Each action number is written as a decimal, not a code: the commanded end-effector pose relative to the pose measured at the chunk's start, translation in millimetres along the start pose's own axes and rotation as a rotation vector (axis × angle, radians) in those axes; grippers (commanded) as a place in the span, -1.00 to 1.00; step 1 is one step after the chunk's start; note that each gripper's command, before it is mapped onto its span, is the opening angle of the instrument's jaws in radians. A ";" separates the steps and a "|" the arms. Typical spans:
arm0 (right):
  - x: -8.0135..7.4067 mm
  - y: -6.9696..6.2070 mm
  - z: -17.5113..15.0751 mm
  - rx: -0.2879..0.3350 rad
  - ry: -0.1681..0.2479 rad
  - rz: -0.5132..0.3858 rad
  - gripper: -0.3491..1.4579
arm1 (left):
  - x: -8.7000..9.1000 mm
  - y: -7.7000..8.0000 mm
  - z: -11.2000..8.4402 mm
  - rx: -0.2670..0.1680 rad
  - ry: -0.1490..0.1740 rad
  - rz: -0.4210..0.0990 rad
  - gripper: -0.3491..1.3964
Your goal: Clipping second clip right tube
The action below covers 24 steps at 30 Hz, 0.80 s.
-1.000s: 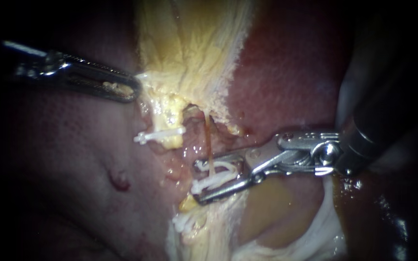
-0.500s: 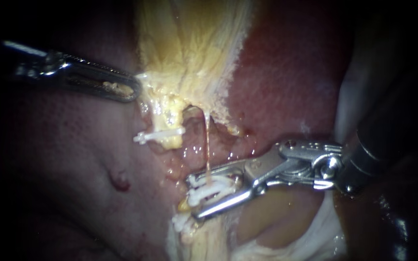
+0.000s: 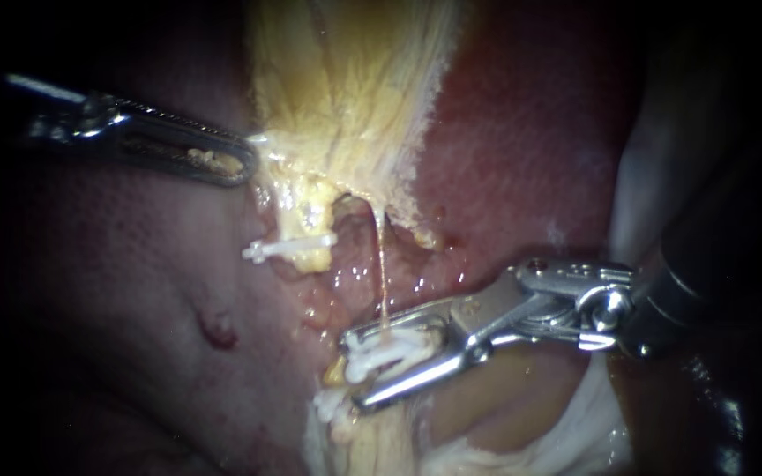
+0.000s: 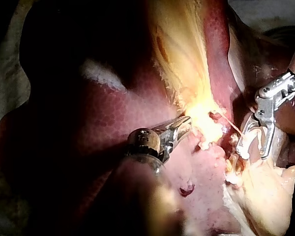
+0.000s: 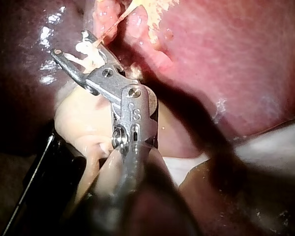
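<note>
Right tube (image 3: 380,264) not yet clamped, open clip (image 3: 387,349) in open right instrument (image 3: 353,370) jaws; left instrument (image 3: 244,163) jaws tight on yellow tissue (image 3: 346,97) edge

The left instrument (image 3: 242,166) is dull dark steel. Its hand is long and slim, with a narrow slot down its length, finely ridged edges and a round pin at its 9 o'clock end. The right instrument (image 3: 351,371) is bright silver. Its hand is two thin bars hinged on flat links with small round screw heads, and a glossy black tubular shaft follows at 3 o'clock. Engraved marks sit on its clevis.
</note>
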 end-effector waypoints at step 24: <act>-0.3 0.5 -1.7 0.013 -0.001 0.053 -1.00 | 0.1 0.4 0.0 0.000 0.000 0.000 -1.00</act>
